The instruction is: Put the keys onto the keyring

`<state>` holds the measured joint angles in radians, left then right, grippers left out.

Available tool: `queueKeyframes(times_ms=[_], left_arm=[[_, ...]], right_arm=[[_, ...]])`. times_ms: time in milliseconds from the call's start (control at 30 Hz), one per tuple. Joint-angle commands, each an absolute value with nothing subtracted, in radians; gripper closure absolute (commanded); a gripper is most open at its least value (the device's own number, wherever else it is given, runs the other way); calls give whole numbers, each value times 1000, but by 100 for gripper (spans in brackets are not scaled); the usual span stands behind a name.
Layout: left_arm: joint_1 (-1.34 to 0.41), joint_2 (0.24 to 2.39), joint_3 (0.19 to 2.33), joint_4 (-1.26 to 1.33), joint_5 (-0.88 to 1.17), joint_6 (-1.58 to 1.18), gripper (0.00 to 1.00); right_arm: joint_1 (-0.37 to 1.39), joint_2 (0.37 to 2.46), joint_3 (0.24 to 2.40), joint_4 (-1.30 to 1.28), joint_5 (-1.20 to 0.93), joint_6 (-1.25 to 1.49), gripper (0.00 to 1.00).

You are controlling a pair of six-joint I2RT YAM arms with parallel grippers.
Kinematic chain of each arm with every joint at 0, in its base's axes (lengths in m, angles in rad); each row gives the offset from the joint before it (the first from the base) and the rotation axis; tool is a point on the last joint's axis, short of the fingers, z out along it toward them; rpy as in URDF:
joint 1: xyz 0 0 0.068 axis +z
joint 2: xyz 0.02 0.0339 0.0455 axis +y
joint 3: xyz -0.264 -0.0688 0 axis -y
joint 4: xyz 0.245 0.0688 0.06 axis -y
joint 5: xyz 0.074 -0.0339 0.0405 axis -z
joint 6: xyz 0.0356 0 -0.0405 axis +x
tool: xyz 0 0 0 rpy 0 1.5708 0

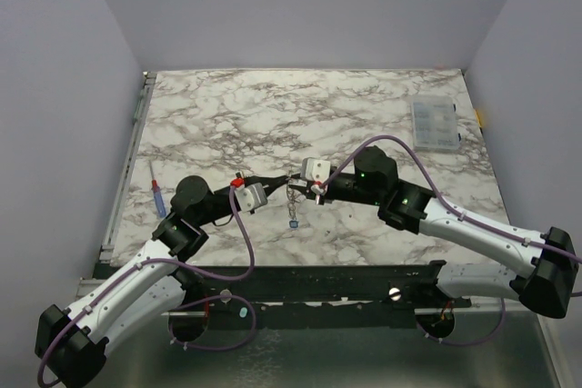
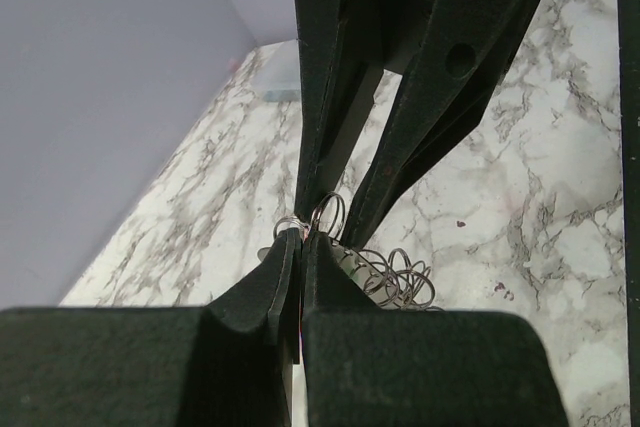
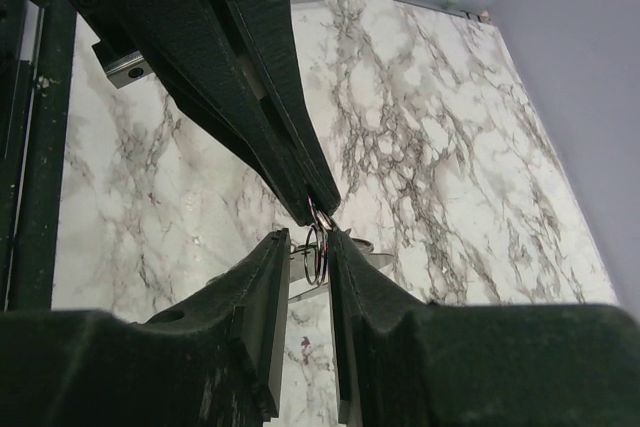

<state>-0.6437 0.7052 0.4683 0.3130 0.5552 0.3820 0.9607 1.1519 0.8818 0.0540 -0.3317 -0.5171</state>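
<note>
Clamping left gripper [image 2: 302, 239]: fingers pressed together on the keyring [image 3: 315, 255].
right gripper [image 3: 309, 240]: fingers slightly apart, flanking the keyring; contact unclear.

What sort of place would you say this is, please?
Probably a robotics lab test cell: a marble-patterned table boxed in by plain pale walls, with two robot arms bolted at its near edge and a clear compartment box on it.
</note>
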Motion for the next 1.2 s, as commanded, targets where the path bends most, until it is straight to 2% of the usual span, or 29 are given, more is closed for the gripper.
queueKeyframes(times_ms=[0,233,433,567,600,700,767,933,1167], left_arm=[[-649,693,480,352,581,388,100],[-649,696,480,350,585,389,100],[-649,693,480,342,583,394,100],[-649,695,481,312,588,406,100],[-648,694,483,295,600,421,97],[-650,697,483,274,623,433,75],[-649,705,487,260,628,439,68],[-648,720,503,201,636,472,61],[-648,776,576,56,655,535,61]], right_arm=[[960,1167,886,87,-322,-522,73],[960,1184,880,118,-315,-525,80],[960,1175,867,148,-293,-530,99],[960,1139,818,217,-258,-543,99],[961,1127,807,231,-258,-544,99],[961,1096,782,258,-258,-546,99],[960,1085,782,254,-254,-540,99],[960,1085,803,177,-233,-519,99],[961,1093,842,44,-150,-460,99]])
